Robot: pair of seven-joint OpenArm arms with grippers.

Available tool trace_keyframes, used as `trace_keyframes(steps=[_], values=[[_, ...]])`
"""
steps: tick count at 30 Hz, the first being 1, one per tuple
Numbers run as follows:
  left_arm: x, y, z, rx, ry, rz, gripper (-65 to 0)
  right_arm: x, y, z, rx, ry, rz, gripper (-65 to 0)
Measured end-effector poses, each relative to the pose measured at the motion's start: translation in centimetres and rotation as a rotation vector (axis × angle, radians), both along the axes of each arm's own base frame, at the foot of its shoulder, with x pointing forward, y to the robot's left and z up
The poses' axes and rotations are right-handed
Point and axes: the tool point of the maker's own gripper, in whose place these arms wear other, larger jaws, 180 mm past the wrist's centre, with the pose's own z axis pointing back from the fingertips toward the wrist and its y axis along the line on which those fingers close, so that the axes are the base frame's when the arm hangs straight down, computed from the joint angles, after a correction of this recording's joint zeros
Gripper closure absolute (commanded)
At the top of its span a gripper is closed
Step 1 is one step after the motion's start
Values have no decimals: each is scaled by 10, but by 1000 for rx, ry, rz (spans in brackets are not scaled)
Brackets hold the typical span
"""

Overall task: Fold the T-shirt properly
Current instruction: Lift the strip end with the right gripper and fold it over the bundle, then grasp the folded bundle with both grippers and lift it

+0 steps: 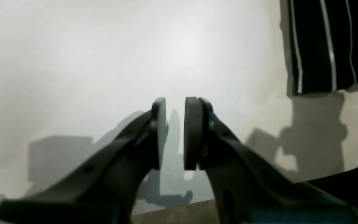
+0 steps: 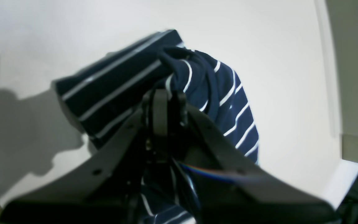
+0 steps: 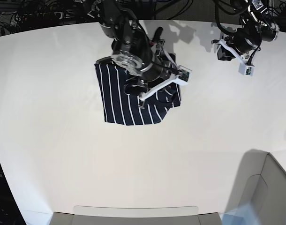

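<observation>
One T-shirt (image 3: 126,101) lies on the white worktop (image 3: 63,154), toward the far edge and a little toward the base view's left of its middle. It is the only garment in sight: dark navy with thin white stripes, already gathered into a compact, roughly rectangular bundle, with a rumpled fold bunched along its side nearest the middle of the worktop.

Two arms are in view, each with one gripper. The right gripper (image 2: 168,93) sits directly over the shirt. In the right wrist view its two fingers (image 2: 159,115) are pressed together, clenched on a puckered fold of striped cloth that bulges just past the fingertips; flat fabric spreads out behind and more of it shows beneath the arm.

The left gripper (image 1: 174,133) hangs over bare worktop near the far edge, well apart from the shirt. In the left wrist view its two pads (image 1: 193,133) stand parallel with a narrow strip of white surface showing between them, so the claw is released and grasping nothing. One corner of the striped shirt (image 1: 325,46) appears at the upper right of that view, lying flat with its hem edge toward the gripper. The arm's shadow falls on the worktop beside it
</observation>
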Motion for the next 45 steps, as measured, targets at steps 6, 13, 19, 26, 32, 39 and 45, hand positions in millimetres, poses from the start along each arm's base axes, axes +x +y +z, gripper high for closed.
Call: trace_keyframes(steps=[6, 13, 19, 26, 32, 39, 45], values=[[-3, -1, -5, -13, 16, 4, -102, 3, 1, -29, -68, 68, 13, 0], [-2, -1, -5, -13, 15, 5, -102, -1, 7, -16, -13, 57, 23, -258], [-7, -2, -16, -41, 49, 15, -102, -29, 49, 40, 275, 67, 176, -309], [-15, -4, -29, -73, 90, 27, -102, 50, -32, 52, 244, -42, -136, -171], [-14, -4, -29, -73, 87, 27, -102, 74, -127, 33, 29, -99, -358, 0], [-10, -4, -27, -73, 80, 26, -102, -15, -63, -44, -185, 111, -31, 0], [4, -4, -21, -79, 36, 29, -102, -52, -11, -20, -100, 65, 146, 0]])
